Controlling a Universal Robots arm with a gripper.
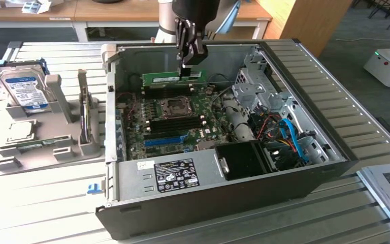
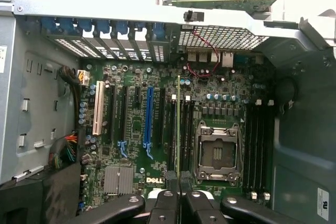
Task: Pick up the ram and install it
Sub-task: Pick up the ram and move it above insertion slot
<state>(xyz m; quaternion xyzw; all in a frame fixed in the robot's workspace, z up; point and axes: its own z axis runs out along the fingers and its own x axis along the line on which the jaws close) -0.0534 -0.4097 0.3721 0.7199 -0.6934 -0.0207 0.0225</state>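
Presently the claw (image 1: 192,57) is closed narrow on the upper edge of the ram (image 1: 173,78). The stick hangs level directly beneath the fingertips, inside the open computer case (image 1: 249,201) and above the motherboard (image 1: 202,134), and is not yet seated.

In the wrist view the stick appears edge-on. It runs straight out from between the fingers over the black memory slots (image 2: 170,129). The CPU socket (image 2: 216,153) lies just beside that line, and the blue slot (image 2: 148,116) is further off on the opposite side.

Hazards from this position:
- Lateral offset. The slots lie close together, so a small sideways error would likely land the edge on a slot wall or in the neighbouring slot.
- Tilt. The grip is confined to the middle of a thin edge, so one end could enter first and jam.
- Keying and latches. Notch orientation and latch position cannot be determined, and pressing against either could flex or crack the board.
- Slip. Downward force may push the stick up through the fingers.
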